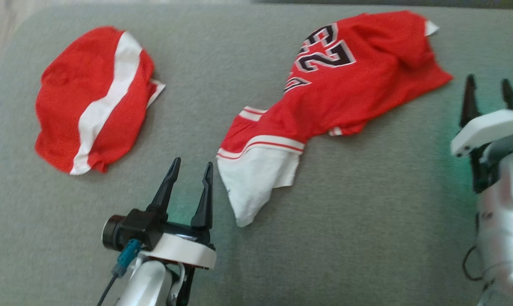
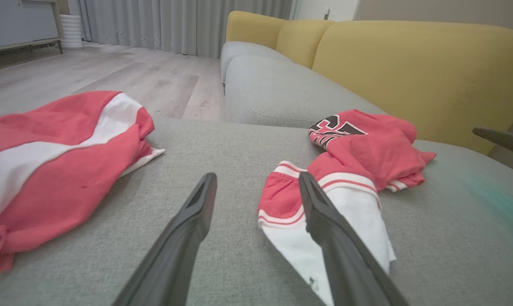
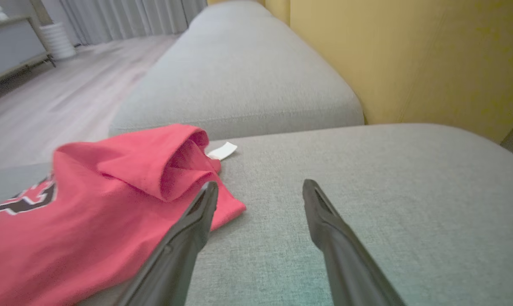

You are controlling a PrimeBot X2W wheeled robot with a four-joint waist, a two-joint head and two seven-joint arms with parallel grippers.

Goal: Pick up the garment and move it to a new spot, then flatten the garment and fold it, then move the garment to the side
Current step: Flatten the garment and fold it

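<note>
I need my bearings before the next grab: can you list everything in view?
jersey: one, red with white hem and black number, crumpled right of centre on the seat
second garment: one, red with white stripe, bunched at the seat's left
sofa seat: one, grey, under both garments
backrest: one, yellow, behind the seat
floor: pale wood, beyond the sofa
left claw: one, dark, open, empty, beside the jersey's hem
right claw: one, dark, open, empty, right of the jersey

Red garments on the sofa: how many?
2. A numbered red jersey lies crumpled right of centre on the grey cushion. A red-and-white bundle lies at the left. Their folds could hide something smaller.
</note>
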